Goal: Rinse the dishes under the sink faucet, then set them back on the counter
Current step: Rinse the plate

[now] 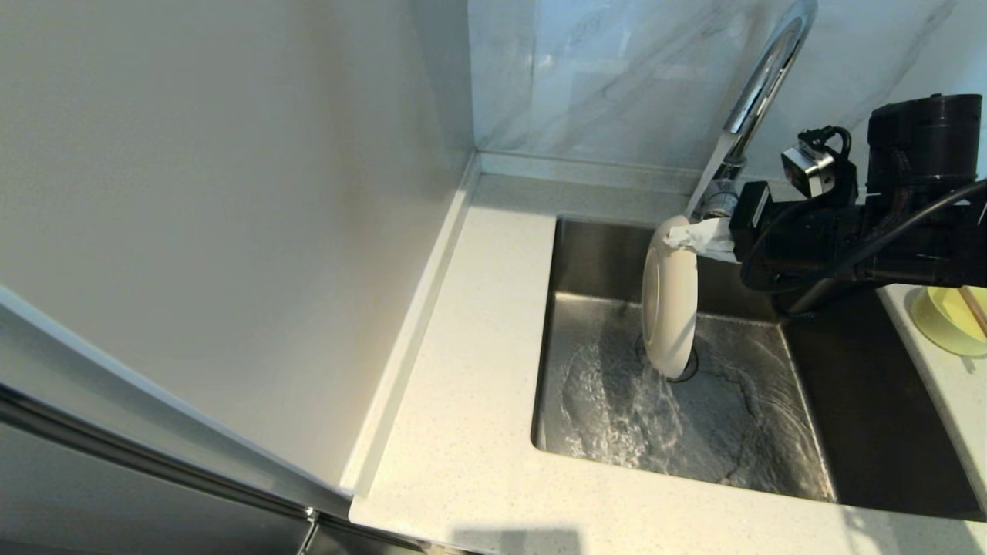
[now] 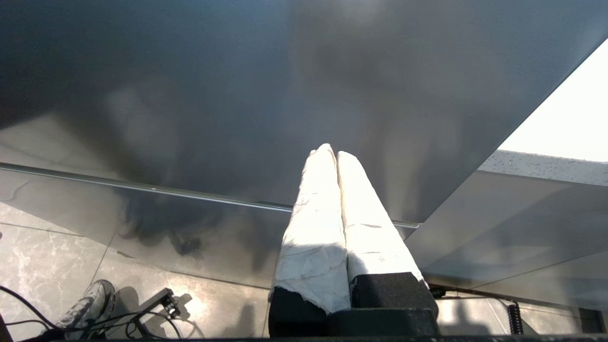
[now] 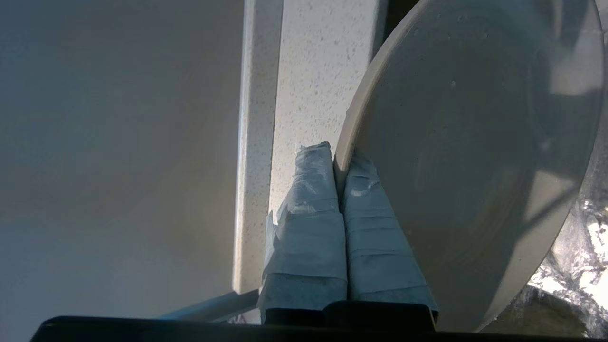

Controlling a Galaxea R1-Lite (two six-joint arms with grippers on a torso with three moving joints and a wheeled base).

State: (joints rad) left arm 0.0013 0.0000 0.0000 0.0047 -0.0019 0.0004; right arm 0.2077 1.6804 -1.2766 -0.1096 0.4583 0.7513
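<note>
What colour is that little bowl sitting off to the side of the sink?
Pale yellow. The bowl rests on the counter; the head view shows it best.

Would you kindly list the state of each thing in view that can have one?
plate: held on edge over the sink, water running off its lower rim
faucet: on
sink: wet, water spreading across its floor
bowl: upright on the counter, right of the sink
right gripper: shut on the plate's rim
left gripper: shut, holding nothing, away from the sink
</note>
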